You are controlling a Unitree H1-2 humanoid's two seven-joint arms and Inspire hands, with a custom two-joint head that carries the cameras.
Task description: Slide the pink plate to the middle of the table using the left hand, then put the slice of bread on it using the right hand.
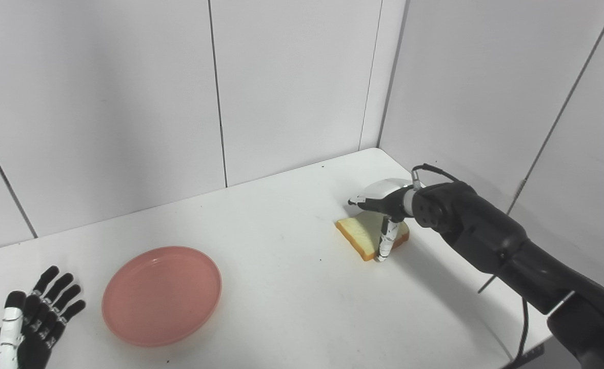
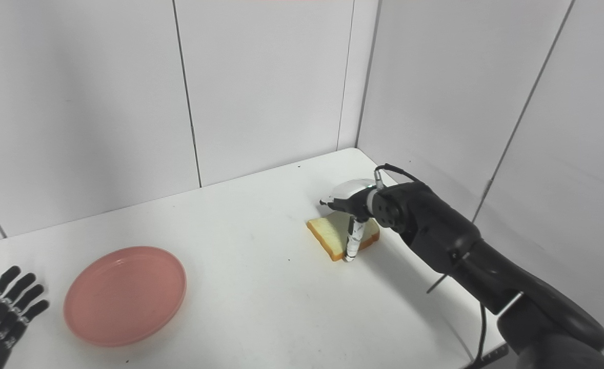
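right now my right hand [image 1: 384, 205] is over the slice of bread [image 1: 363, 233], which lies flat on the white surface [image 1: 292, 287] out toward 2 o'clock from the middle, near the right-hand wall. my palm arches above the slice and one finger [image 1: 385, 243] points straight down at its near edge, tip at the surface just beside the crust. the other fingers reach past the far side – whether they are actually clamped on the bread i cannot tell, since the back of my hand hides them. the slice does not look lifted.

my left hand [image 1: 35, 318] sits at about 8 o'clock, at the near left corner, fingers spread and holding nothing. it is near the pink plate [image 1: 162, 294] but not touching it – a strip of bare surface shows between fingertips and rim.

the plate lies flat at roughly 7 o'clock from the middle, left of centre and toward the near edge, with nothing on it. plate and bread are well apart, with open surface between them.
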